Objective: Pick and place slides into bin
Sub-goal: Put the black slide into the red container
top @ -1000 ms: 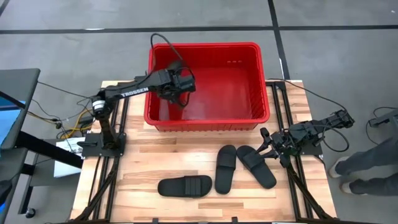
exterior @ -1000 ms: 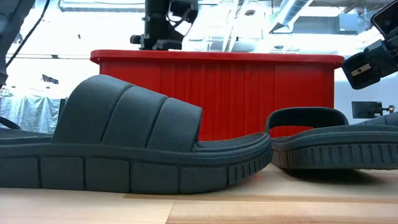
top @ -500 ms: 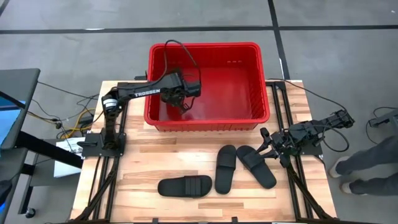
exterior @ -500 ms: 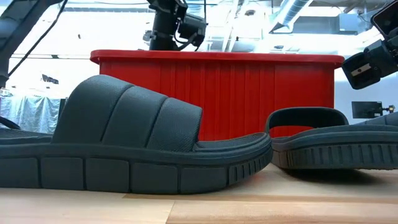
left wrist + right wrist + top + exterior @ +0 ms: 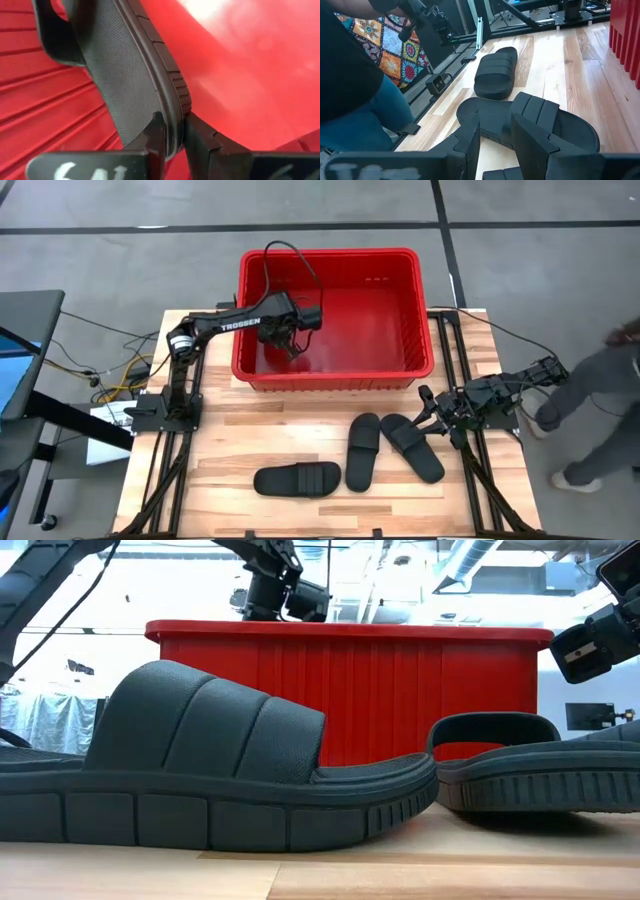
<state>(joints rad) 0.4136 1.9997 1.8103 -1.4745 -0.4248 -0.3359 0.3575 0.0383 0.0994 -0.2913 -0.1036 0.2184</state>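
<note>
My left gripper (image 5: 291, 332) reaches into the red bin (image 5: 420, 310) and is shut on one black slide (image 5: 130, 75). Three more black slides lie flat on their soles on the table: one near the front (image 5: 297, 478), one in the middle (image 5: 362, 450) and one to the right (image 5: 411, 446). My right gripper (image 5: 431, 411) is open, just off the right slide's far end. In the right wrist view its fingers (image 5: 535, 135) stand over that slide (image 5: 570, 130) without touching it. The low view shows the bin's front wall (image 5: 400, 690) behind two slides. My left gripper pinches the slide's sole at its edge near one end (image 5: 172, 122), one finger on the textured footbed and one on the outsole side. The fingers point down into the bin. The slide reaches away from the fingers, strap end (image 5: 55, 35) farthest, beside the bin's ribbed wall.
The bin stands at the table's far edge. Arm frames run along the left (image 5: 165, 410) and right (image 5: 480, 470) table sides. A person (image 5: 600, 410) stands off the table's right side and another shows in the right wrist view (image 5: 355, 100).
My left gripper has gone a little toward the table's right and near edges inside the bin, and has turned at the wrist, still holding the slide. The person to the right of the table has stepped closer.
</note>
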